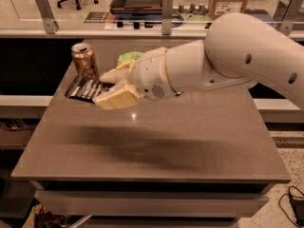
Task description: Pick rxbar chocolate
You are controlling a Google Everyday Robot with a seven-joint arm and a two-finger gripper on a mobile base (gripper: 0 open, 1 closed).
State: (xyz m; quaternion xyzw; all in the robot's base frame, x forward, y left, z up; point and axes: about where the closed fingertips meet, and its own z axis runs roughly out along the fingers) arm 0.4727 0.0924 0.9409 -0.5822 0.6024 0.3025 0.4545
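The rxbar chocolate [84,88], a flat black bar with rows of white lettering, is held in my gripper [110,86] and hangs above the left part of the brown table [152,146]. The cream fingers [115,98] are shut on the bar's right end; its left end sticks out free. My large white arm [228,56] reaches in from the right. The bar's shadow lies on the table below.
A copper-coloured drink can [84,60] stands at the table's back left, just behind the bar. A green snack bag [129,57] lies behind the gripper, mostly hidden by the arm. A glass rail with metal posts runs behind the table.
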